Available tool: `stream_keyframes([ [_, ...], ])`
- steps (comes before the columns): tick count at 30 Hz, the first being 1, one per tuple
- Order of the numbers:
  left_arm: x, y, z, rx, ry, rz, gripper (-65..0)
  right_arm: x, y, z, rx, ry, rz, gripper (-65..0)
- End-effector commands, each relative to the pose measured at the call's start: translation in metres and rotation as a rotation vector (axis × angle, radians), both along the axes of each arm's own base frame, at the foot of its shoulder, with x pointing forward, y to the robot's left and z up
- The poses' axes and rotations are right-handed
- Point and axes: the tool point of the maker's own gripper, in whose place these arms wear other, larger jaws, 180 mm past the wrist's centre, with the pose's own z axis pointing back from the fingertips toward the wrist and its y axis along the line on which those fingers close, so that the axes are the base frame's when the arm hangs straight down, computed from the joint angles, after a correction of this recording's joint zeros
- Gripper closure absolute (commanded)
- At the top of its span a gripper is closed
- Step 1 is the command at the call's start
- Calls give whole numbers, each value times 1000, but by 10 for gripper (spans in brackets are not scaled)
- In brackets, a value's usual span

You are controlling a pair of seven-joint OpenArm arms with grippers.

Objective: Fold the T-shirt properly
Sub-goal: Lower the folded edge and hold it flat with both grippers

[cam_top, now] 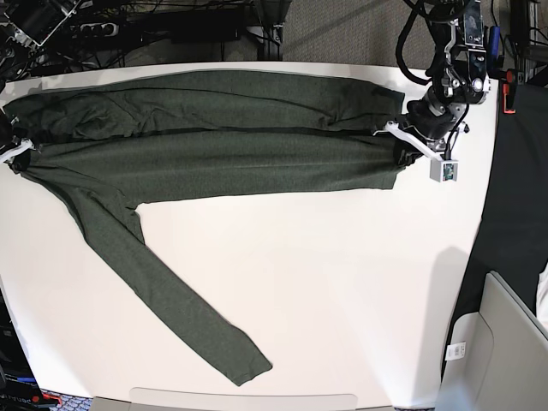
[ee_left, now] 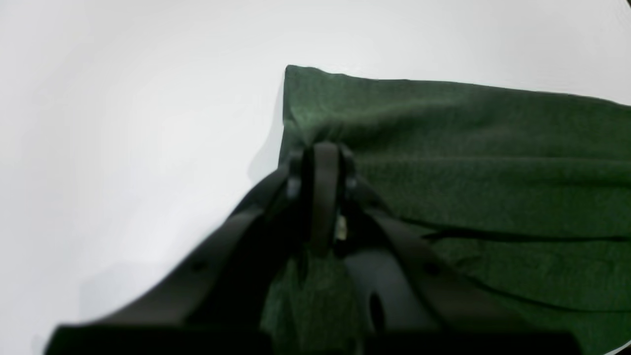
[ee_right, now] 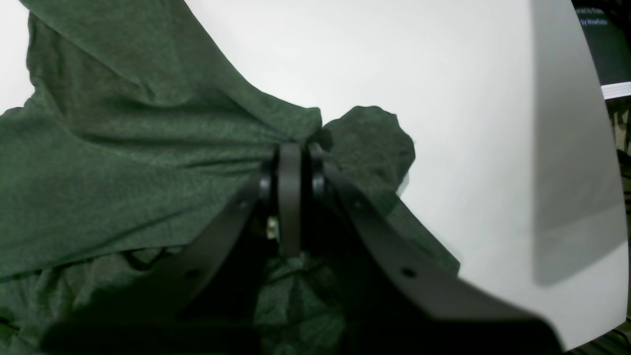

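On a white table (cam_top: 342, 282) ringed by dark cabling and equipment racks: left gripper (ee_left: 323, 153) clamped tight on a pinch of the T-shirt (cam_top: 223, 145) near one squared-off fabric corner, no gap visible between the jaws; right gripper (ee_right: 295, 150) likewise closed hard on a bunched fold at the opposite end of the cloth, a rounded lobe of knit bulging just beyond the fingertips. In the base view, left gripper (cam_top: 402, 133) at the garment's end on that view's right, right gripper barely visible at the far left border, a white fitting, black fingers on the cloth and part of the dark arm showing there. Between them, the dark olive long-sleeved shirt stretched lengthwise across the far half of the table, already doubled along a long horizontal crease, one sleeve (cam_top: 171, 295) trailing loose and diagonal toward the near edge. Step in hand, by the look of it: carrying or tensioning the long fold with both ends held. To do it well: both ends kept level and moved together, tension even so the crease stays straight, cloth lowered flat rather than dropped, grips released only once the layer lies smooth. Loose sleeve likely to need tucking in afterward; dragging it under the body to be avoided. Count: one garment, one free sleeve in plain sight, the other not separately distinguishable in the folded mass; two grippers; one table.
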Motion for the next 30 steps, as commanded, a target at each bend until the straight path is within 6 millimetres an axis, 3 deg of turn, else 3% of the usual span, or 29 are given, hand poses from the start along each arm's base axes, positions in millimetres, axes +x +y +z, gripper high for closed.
stream_keyframes([
  [1,6,4,10,12,-37,1,0,7,-8,19,-38,-45,1,-6],
  [9,-5,1,11,19,-23,-15,0,3,-9,16,-39,-33,1,-6],
  [14,-21,-2,-4,16,98,-41,0,3,-9,16,-39,-33,1,-6],
  [20,-25,-4,-8,16,128,-49,0,2,-7,14,-36,-31,2,-6],
  [26,-29,-4,-18,8,156,-45,0,-10,-8,5,-38,11,4,-6],
  [30,-29,-4,-18,8,157,-44,0,-20,-5,8,-75,25,22,-6],
])
